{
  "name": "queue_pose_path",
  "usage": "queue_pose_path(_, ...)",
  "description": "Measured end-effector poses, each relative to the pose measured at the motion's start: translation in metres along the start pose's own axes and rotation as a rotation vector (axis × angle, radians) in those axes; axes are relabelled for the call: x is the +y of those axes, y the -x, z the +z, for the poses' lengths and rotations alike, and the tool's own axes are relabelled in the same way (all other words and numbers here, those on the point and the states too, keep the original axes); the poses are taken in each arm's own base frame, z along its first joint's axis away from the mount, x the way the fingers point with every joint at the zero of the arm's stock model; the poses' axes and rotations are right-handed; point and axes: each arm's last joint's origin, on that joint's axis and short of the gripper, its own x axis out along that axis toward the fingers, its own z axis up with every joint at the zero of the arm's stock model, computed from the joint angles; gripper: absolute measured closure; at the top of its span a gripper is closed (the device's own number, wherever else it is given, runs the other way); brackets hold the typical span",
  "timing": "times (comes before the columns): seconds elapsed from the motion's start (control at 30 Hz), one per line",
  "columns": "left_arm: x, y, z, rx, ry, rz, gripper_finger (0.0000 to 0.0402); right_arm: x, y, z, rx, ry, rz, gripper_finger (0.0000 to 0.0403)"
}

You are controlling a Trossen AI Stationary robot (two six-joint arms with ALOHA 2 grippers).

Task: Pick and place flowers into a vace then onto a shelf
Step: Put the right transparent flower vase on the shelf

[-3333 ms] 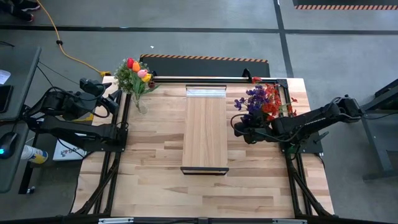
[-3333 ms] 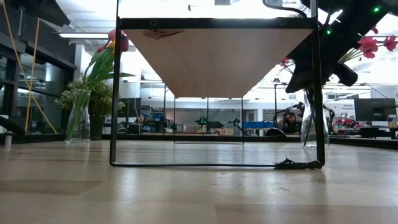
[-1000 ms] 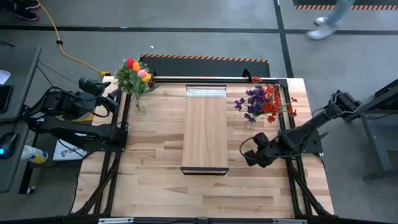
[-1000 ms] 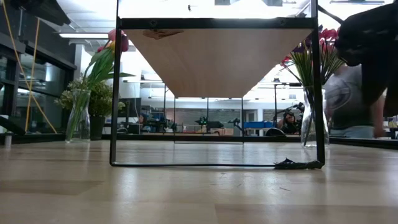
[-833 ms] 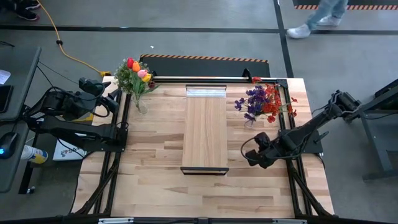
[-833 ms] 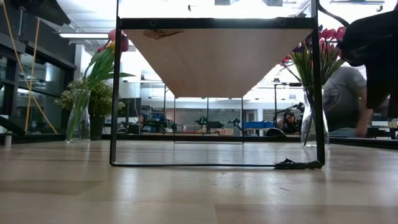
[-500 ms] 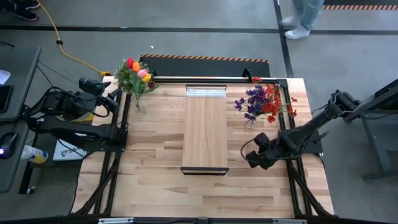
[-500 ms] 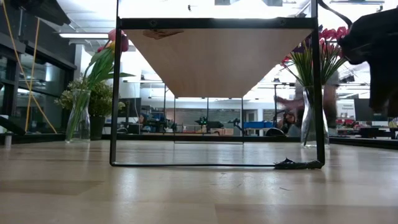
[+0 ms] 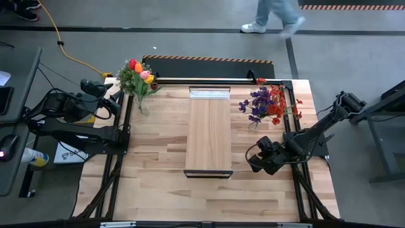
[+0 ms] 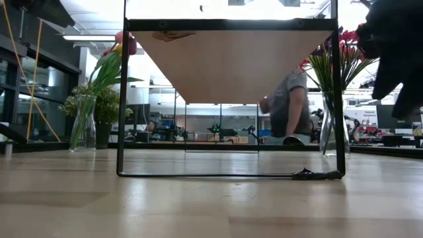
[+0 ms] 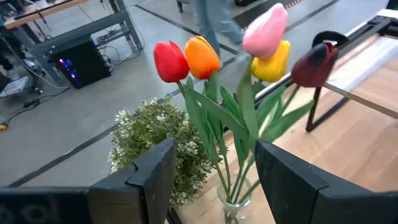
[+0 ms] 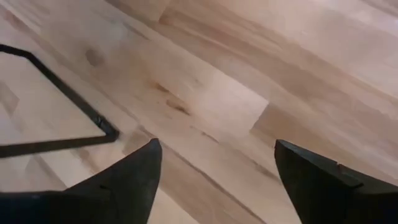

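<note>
the right gripper (image 9: 255,162) hangs low over the bare tabletop (image 9: 158,183) just beside the near right corner of the shelf (image 9: 209,130), its fingers (image 12: 124,186) spread wide with nothing between them; in its wrist view only planks and the shelf's dark frame show past them; the left gripper (image 9: 118,106) waits at the table's far left edge, its fingers (image 11: 149,180) parted and empty, looking at the tulip bunch (image 9: 139,75) in its glass vase (image 9: 143,106); that bunch of red, orange, pink, yellow and maroon heads stands at the far left corner beside a bushy pale-green plant (image 11: 155,140); the second lot of flowers (image 9: 266,104), purple and red, stands upright in a clear vase (image 10: 329,129) on the table to the right of the shelf, apart from it and well beyond the right gripper; so both bunches look to be in vases while the shelf top is bare, and the lift onto the shelf seems the step left; the risks from here, as i judge them: a clear, narrow, top-heavy vase may slip or tip if gripped high or off centre; leaves and heads may foul the fingers on approach; the vase foot may catch the raised shelf edge if carried too low; a person (image 9: 275,14) walks past beyond the far end of the table, clear of both arms.
</note>
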Motion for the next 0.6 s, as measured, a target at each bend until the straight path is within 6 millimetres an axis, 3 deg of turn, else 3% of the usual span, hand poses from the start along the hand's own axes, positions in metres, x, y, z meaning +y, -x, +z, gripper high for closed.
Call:
queue_pose_path(0.2, 0.0, 0.0, 0.0, 0.006, -0.009, -0.013, 0.0153, 0.003, -0.007, 0.0, -0.081, 0.01, -0.012, 0.0064)
queue_pose_path(0.6, -0.001, 0.0, -0.001, 0.013, -0.015, -0.023, 0.0153, 0.0, -0.038, 0.027, -0.234, -0.072, -0.16, 0.0061)
